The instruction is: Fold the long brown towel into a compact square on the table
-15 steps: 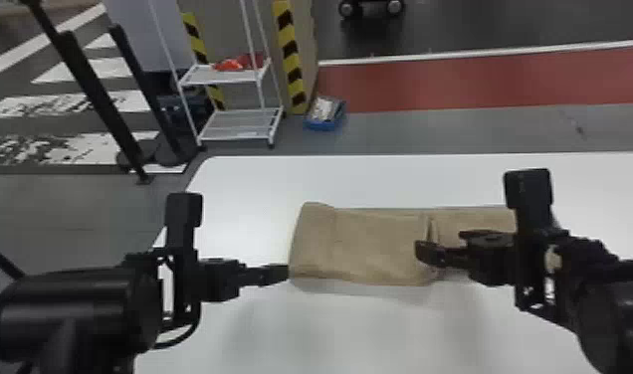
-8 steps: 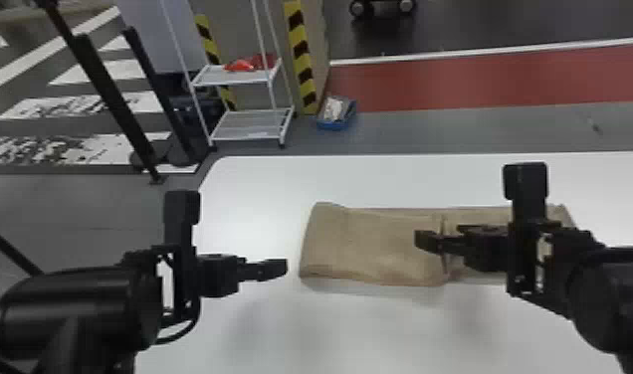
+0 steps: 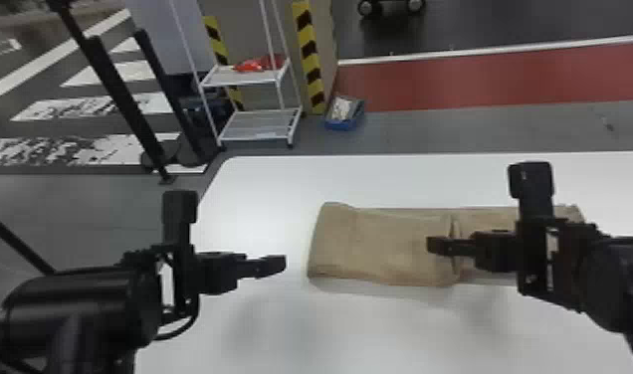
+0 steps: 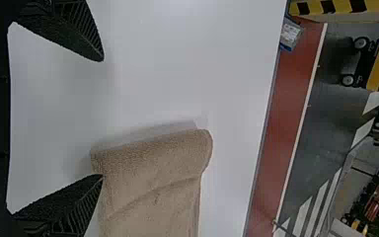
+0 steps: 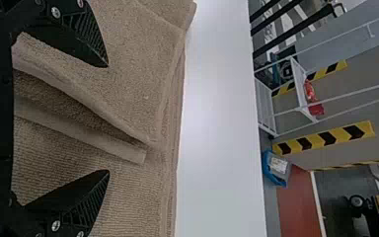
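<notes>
One brown towel [image 3: 380,248], partly folded, lies right of centre in the head view on the white surface [image 3: 360,338], its left part doubled over. Left of it, at lower left, the left end effector [image 3: 275,264] stands open, its fingers spread wide. The right end effector [image 3: 436,245], at centre right, is also open, above the fold's loose edge; whether it touches the cloth, I cannot tell. A white rack [image 3: 261,117] stands at upper left.
</notes>
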